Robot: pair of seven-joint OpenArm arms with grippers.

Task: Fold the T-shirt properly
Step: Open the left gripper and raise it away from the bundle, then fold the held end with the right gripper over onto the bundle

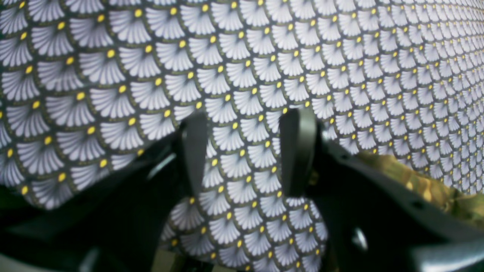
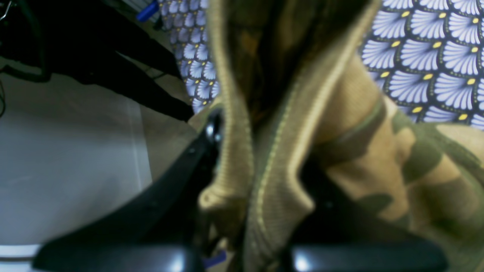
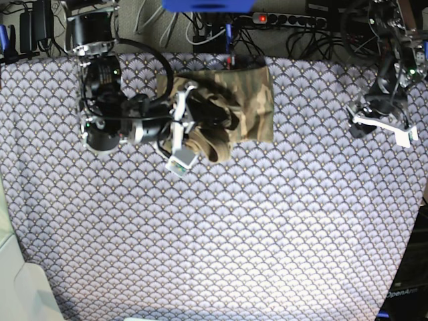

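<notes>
bench's covered in a purple scallop-print tablecloth, cables along the back, right gripper jaws pinching the t-shirt, left gripper jaws spread over bare cloth.

Shirt at the table's far edge, one arm on it, one off to the side

The camouflage-print cloth T-shirt lies bunched on the scallop-patterned tablecloth near its far edge. The right gripper sits on the T-shirt's left part; the left gripper stands well apart at the right.
</notes>
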